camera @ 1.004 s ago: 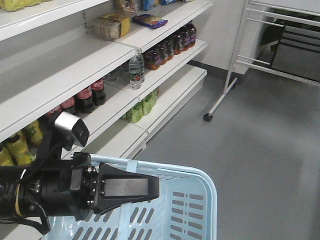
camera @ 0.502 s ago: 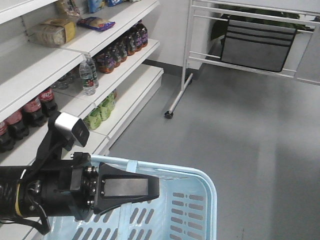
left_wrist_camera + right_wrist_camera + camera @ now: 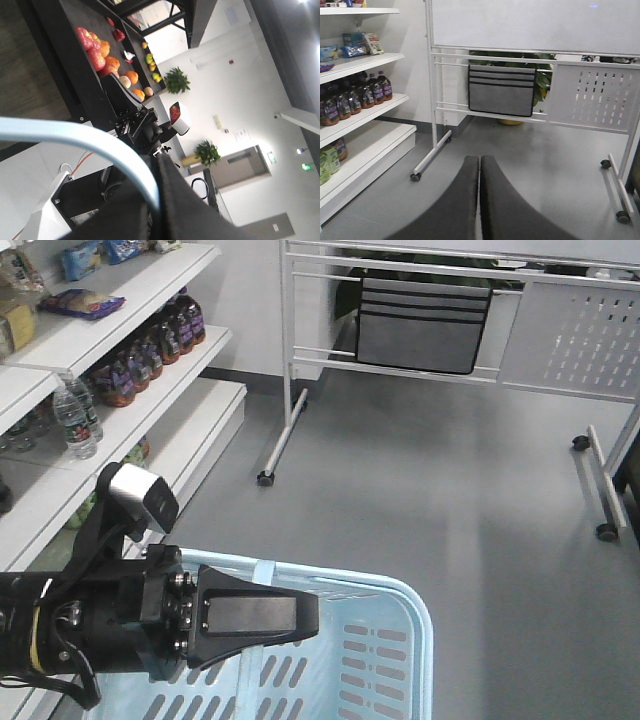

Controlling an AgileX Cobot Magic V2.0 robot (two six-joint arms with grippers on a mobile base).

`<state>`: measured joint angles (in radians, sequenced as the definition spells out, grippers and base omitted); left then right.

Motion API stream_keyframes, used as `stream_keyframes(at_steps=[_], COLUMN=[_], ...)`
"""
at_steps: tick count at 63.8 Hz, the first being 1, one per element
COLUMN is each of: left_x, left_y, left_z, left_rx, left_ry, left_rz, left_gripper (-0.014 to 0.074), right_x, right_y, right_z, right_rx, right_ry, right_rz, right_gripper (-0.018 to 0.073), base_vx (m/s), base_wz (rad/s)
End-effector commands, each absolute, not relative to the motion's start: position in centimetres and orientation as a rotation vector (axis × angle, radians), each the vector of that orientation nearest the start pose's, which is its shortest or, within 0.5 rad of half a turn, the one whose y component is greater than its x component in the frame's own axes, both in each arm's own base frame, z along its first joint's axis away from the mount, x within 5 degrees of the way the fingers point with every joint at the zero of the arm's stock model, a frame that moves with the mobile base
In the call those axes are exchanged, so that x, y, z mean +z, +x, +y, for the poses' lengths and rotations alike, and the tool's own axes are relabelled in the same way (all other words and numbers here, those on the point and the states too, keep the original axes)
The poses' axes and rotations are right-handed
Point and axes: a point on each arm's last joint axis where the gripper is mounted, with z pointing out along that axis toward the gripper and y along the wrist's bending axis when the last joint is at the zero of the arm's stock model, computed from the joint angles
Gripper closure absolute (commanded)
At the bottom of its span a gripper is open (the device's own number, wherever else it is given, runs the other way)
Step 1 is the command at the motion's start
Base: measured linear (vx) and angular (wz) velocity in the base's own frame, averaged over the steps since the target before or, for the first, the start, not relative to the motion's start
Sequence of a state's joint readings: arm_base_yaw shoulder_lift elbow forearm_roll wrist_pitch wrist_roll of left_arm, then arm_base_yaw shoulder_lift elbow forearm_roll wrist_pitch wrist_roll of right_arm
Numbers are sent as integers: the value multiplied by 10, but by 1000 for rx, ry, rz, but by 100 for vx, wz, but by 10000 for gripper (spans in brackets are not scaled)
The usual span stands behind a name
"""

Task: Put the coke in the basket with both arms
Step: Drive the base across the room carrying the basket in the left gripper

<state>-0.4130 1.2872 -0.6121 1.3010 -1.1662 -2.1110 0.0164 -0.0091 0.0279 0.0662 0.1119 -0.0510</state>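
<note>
The left jaws pinch the handle (image 3: pixel 75 137) of the basket (image 3: pixel 400 660), near and low. The right jaws are closed and empty. No coke is in sight. The thin handle could slip, and the basket would drop.

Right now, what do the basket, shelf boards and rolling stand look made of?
Basket: light blue moulded plastic, smooth and slightly glossy; the slotted walls and rounded rim suggest it. Shelf boards: likely white-painted sheet metal, thin flat edges, matte. Rolling stand: probably white-coated metal, given the tube frame and punched panel.
</note>
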Motion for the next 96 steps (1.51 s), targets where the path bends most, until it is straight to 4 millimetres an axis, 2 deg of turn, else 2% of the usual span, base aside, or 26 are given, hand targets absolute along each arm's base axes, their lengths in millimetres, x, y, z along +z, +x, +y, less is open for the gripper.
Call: stream_keyframes(at_steps=[1,33,96], left_x=[310,310,310], left_y=[157,157,157], left_z=[-161,-161,-161], left_rx=[-2175,-2175,-2175], left_ry=[429,429,429], left_rz=[1807,1807,1807], left_gripper=[603,603,603], right_x=[197,197,197], right_y=[56,56,56], right_z=[1,1,1], right_rx=[18,18,18], right_ry=[-4,-4,-4], right_rz=[1534,1534,1534], right_gripper=[564,564,564], base_vx=[12,15,23], base_wz=[-34,-24,-4])
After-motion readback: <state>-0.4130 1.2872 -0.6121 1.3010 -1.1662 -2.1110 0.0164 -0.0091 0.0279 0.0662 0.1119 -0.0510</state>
